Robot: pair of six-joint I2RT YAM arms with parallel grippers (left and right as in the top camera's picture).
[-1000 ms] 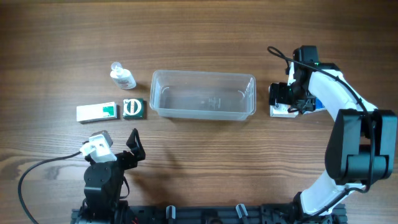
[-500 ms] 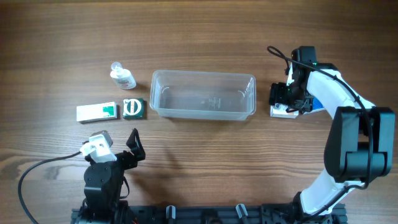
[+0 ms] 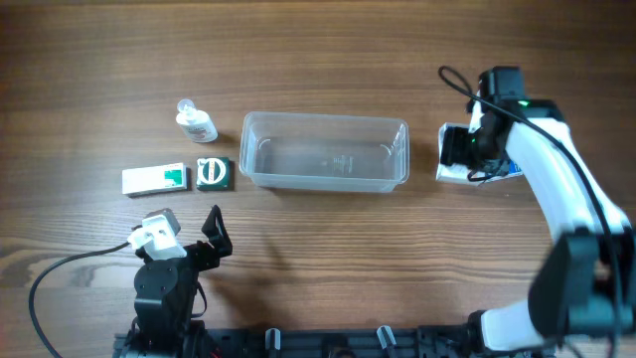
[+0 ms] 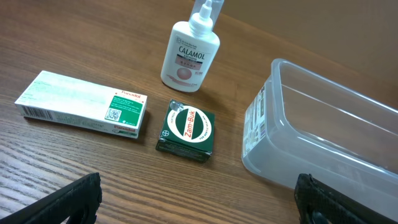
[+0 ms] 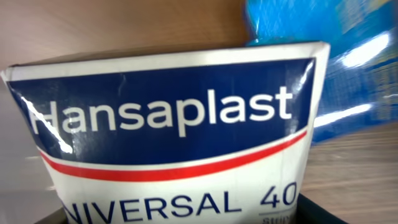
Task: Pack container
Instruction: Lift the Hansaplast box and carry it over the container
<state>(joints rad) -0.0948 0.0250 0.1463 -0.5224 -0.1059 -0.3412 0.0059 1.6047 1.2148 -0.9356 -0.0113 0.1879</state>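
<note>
Pick-up step: right end effector looks clamped on the plaster box just right of the clear tub in the middle of the worktop, left end effector hangs wide open, and next comes a lift over the rim and a release inside.

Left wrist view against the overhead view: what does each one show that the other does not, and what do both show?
Only the left wrist view makes labels readable: Calamol on the bottle, Zam-Buk on the green box. Only the overhead view shows the right gripper gripping a white box, right of the container. Both show the bottle, the green box, the white-green box and the container.
</note>
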